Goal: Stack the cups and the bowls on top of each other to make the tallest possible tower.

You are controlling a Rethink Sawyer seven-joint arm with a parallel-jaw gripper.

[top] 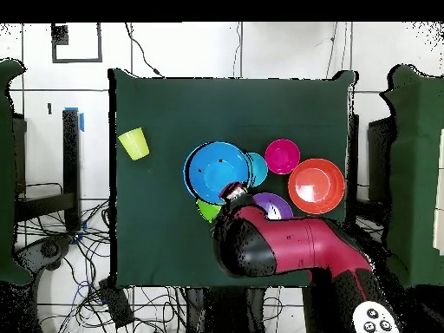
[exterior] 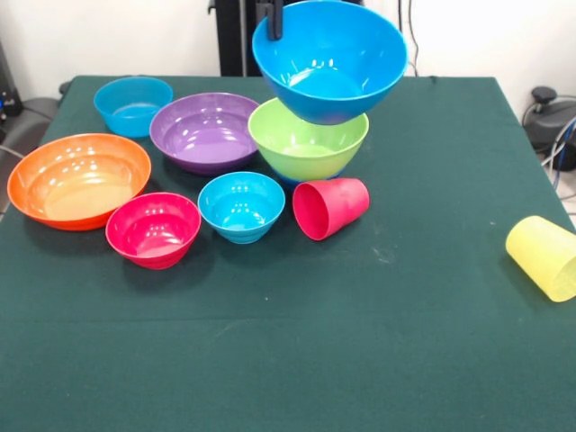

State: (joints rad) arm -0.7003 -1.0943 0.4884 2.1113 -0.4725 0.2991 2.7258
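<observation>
My gripper (exterior: 273, 20) is shut on the far rim of the big bright blue bowl (exterior: 329, 59) and holds it tilted just over the lime green bowl (exterior: 308, 139). I cannot tell whether the two bowls touch. A sliver of dark blue shows under the green bowl. In the overhead view the gripper (top: 232, 191) grips the blue bowl (top: 217, 170), which hides most of the green bowl (top: 206, 211). The red-pink cup (exterior: 329, 207) lies on its side in front of the green bowl. The yellow cup (exterior: 544, 256) lies on its side at the table's right edge.
To the left stand a purple bowl (exterior: 205, 131), a small blue bowl (exterior: 133, 105), an orange bowl (exterior: 79, 180), a pink-red bowl (exterior: 153, 229) and a cyan bowl (exterior: 241, 206). All rest on the green-covered table (exterior: 405, 360). Cables lie around the table on the floor (top: 69, 260).
</observation>
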